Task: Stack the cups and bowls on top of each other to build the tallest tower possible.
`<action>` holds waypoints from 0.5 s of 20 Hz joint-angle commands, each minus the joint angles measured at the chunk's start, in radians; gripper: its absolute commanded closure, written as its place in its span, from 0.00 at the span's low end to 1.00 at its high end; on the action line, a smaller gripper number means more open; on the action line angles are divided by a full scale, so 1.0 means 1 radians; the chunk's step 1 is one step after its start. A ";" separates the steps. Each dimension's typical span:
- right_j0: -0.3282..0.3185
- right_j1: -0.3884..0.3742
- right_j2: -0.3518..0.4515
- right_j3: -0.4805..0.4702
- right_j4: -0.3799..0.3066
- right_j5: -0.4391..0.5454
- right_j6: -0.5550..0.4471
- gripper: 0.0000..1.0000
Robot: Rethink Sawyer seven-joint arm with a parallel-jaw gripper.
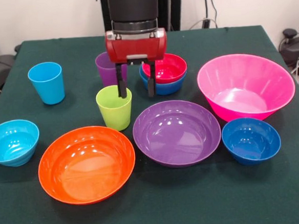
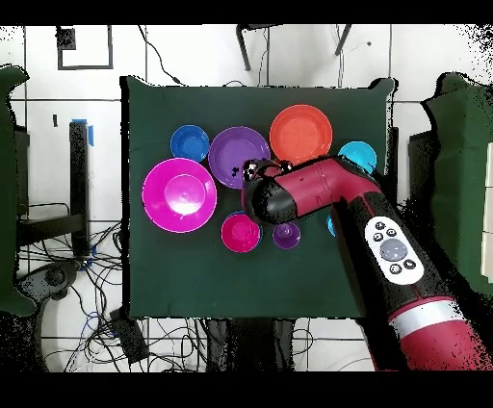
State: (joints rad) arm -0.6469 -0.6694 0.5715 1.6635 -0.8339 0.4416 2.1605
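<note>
My gripper (image 1: 136, 90) is open and hangs low over the lime green cup (image 1: 113, 110), which stands upright at mid table. The finger on the left in the front view hangs higher than the cup's rim; the other finger stands outside the cup's right wall. The red bowl (image 1: 165, 67) sits nested in the blue bowl (image 1: 163, 86) just behind and to the right. The purple cup (image 1: 104, 69) stands behind the gripper. The light blue cup (image 1: 46, 82) stands at the left. In the overhead view the arm's head (image 2: 274, 197) hides the green cup and the fingers.
The cyan bowl (image 1: 12, 142) sits front left, the wide orange bowl (image 1: 86, 163) and wide purple bowl (image 1: 176, 132) at the front. The dark blue bowl (image 1: 251, 140) is front right, with the big pink bowl (image 1: 245, 85) behind it. All stand open side up.
</note>
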 commanded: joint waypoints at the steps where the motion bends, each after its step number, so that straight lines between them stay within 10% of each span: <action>1: 0.008 0.081 -0.061 -0.081 -0.079 -0.050 -0.037 0.00; 10: -0.026 0.082 -0.050 -0.074 -0.057 -0.039 -0.079 0.00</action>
State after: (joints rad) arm -0.6668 -0.6108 0.5574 1.6330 -0.8339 0.4302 2.1605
